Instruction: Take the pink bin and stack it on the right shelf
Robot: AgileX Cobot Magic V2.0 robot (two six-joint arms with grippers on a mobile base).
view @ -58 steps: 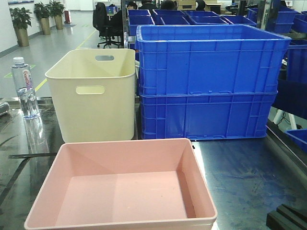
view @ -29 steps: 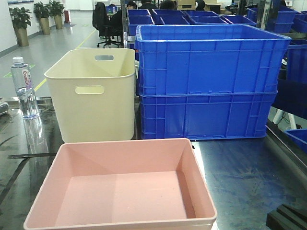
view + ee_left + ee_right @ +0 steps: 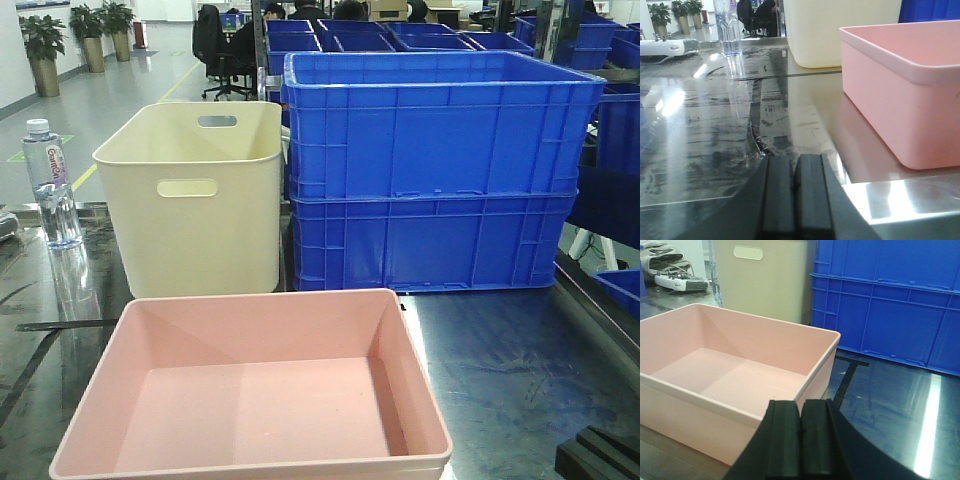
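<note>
The pink bin (image 3: pixel 260 400) is wide, shallow and empty. It stands on the glossy metal top at the front centre. My left gripper (image 3: pixel 796 162) is shut and empty, low over the surface, left of and a little in front of the bin's left wall (image 3: pixel 900 100). My right gripper (image 3: pixel 801 407) is shut and empty, at the bin's near right corner (image 3: pixel 740 375), slightly above its rim. The right shelf (image 3: pixel 520 370) is the dark grey scratched top to the right of the bin, and also shows in the right wrist view (image 3: pixel 900 405).
A tall cream bin (image 3: pixel 195 200) with handle slots stands just behind the pink bin. Two stacked blue crates (image 3: pixel 435 170) stand behind on the right. A water bottle (image 3: pixel 50 185) stands at the far left. The dark object (image 3: pixel 600 455) at the front right corner is my right gripper.
The front view is almost unchanged. The bins, crates and bottle keep their places relative to each other.
</note>
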